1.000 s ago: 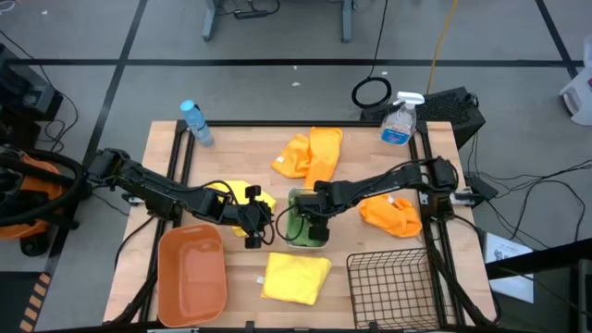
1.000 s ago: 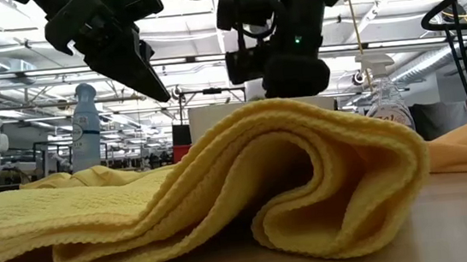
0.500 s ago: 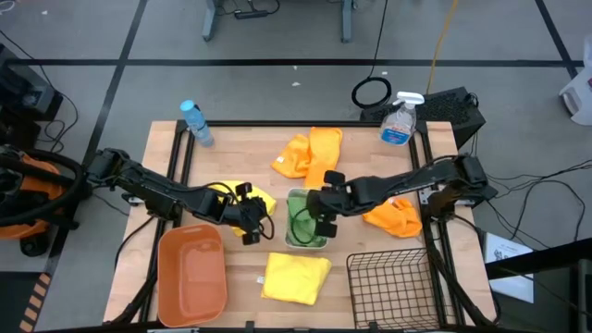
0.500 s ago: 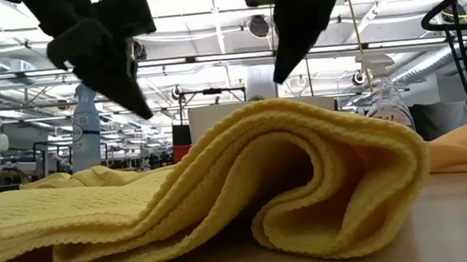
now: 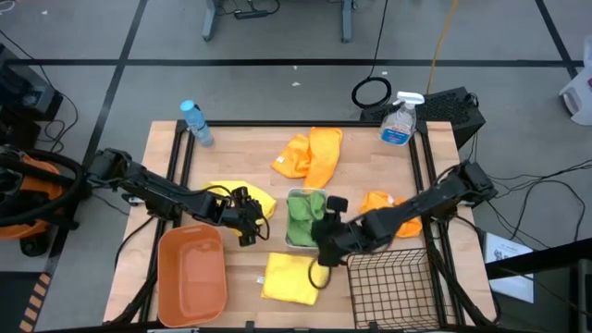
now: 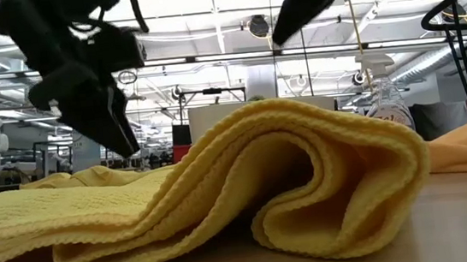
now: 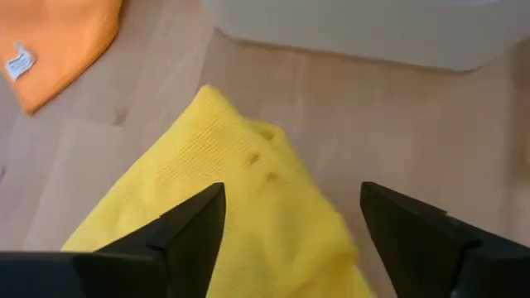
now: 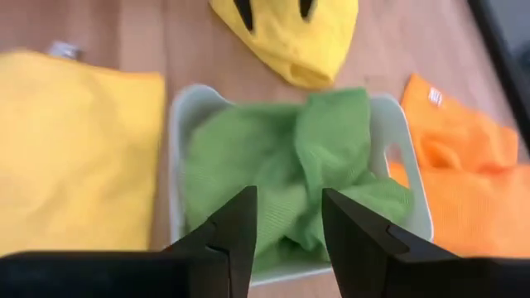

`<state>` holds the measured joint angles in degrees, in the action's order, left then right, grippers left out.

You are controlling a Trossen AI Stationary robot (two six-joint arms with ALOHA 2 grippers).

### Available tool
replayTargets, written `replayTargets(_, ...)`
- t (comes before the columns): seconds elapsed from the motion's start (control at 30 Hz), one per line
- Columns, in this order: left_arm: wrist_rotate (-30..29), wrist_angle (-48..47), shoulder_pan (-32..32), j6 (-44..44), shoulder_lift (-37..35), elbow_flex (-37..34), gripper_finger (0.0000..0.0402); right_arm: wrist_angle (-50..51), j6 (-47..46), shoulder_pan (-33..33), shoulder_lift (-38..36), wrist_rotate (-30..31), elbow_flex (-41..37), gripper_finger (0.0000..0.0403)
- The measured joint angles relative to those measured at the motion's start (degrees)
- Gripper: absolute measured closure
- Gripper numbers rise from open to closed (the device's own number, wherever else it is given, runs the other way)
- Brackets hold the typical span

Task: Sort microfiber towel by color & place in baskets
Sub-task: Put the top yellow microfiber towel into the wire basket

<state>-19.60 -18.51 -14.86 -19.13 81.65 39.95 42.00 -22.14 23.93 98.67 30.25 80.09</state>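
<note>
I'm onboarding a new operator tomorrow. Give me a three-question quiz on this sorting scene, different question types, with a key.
1. True or false: the green towel lies inside the white bin.
2. Which container is nearest the right gripper? A) orange tub B) black wire basket C) neither.
3. Fill in: the left gripper, jaws open, hovers by a ____ towel.

Key: 1 true; 2 C; 3 yellow.

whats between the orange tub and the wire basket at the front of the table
In the high view, a folded yellow towel lies on the wood between the orange tub and the black wire basket. It touches neither one.
</note>
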Motion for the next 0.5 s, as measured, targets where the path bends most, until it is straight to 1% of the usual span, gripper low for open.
replayTargets(0.13,-1.1,0.9,2.2,0.2,1.7,-1.4,0.0109,-2.7,0.2,2.9,0.0,3.3,0.0,0.0275)
replayTargets(0.2,-1.0,1.7,3.5,0.4,2.8,-2.1,0.0113,-3.7,0.1,3.9,0.0,4.3,0.0,0.0275)
replayTargets(0.27,0.5,1.5,4.9,1.0,3.8,-2.3,0.0123,-4.7,0.3,4.7,0.0,4.5,0.0,0.0275)
replayTargets(0.37,2.8,2.0,6.0,1.8,5.2,-2.2,0.0151,-4.4,0.3,5.3,0.0,4.5,0.1,0.0275)
replayTargets(0.5,6.7,4.8,7.2,3.7,7.4,-2.1,0.021,-4.5,-0.2,5.5,0.0,4.5,0.1,0.0275)
